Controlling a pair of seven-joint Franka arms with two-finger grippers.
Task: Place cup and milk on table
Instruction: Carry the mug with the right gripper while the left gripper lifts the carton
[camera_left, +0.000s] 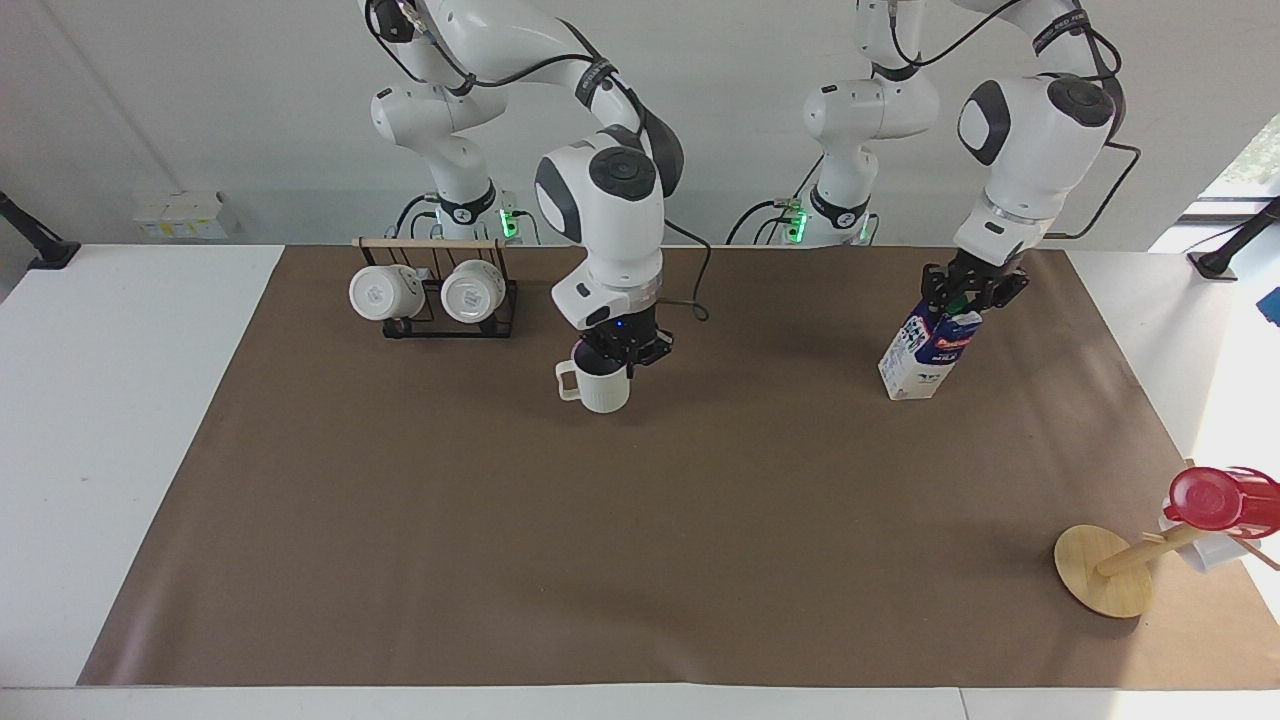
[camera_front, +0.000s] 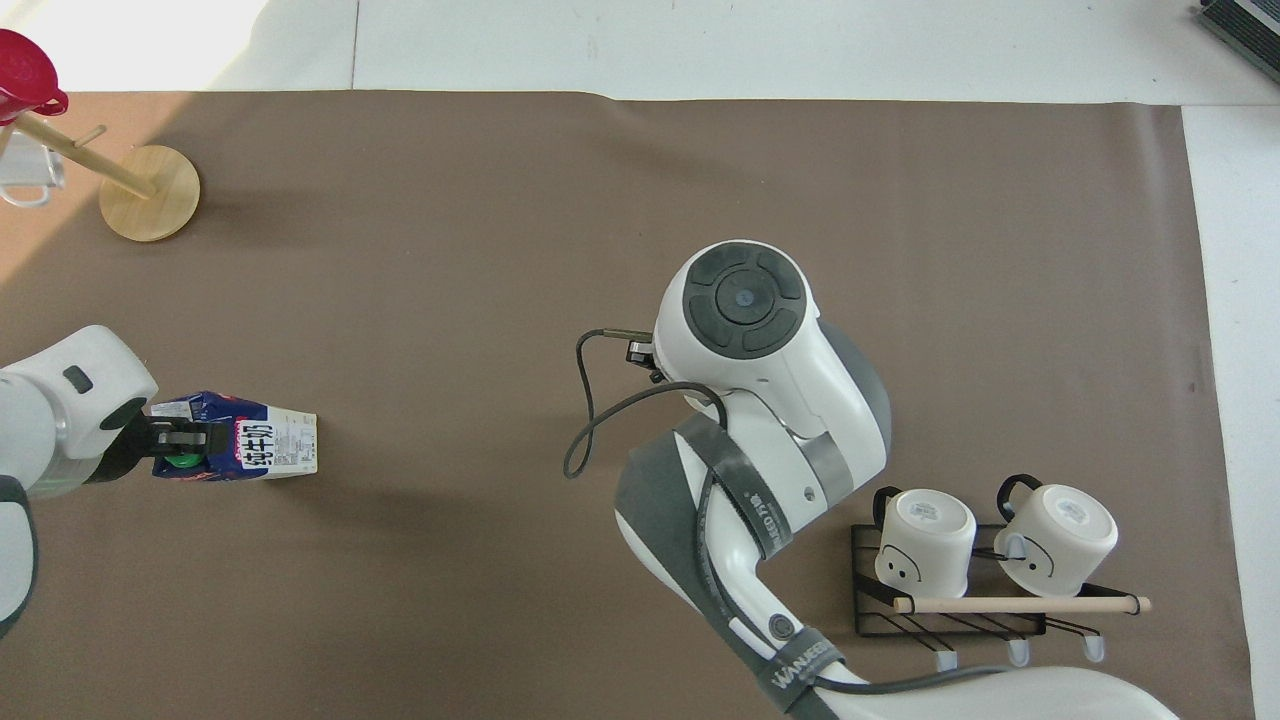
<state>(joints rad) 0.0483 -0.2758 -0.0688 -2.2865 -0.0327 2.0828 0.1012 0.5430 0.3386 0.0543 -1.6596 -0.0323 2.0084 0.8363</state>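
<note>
The cup (camera_left: 600, 386), an off-white ribbed mug with its handle to one side, hangs upright low over the brown sheet of the table (camera_left: 640, 540), near the middle and close to the robots. My right gripper (camera_left: 618, 352) is shut on its rim from above. In the overhead view the right arm hides the cup. The milk (camera_left: 927, 350) (camera_front: 265, 447) stands upright with its base on the sheet, toward the left arm's end. My left gripper (camera_left: 972, 290) (camera_front: 182, 441) is still closing around its top at the green cap.
A black wire rack (camera_left: 440, 295) (camera_front: 950, 575) holding two smooth white mugs stands near the robots, beside the cup toward the right arm's end. An upright wooden stand (camera_left: 1105, 570) (camera_front: 150, 180) carrying a red cup (camera_left: 1215, 498) sits at the corner farthest from the robots at the left arm's end.
</note>
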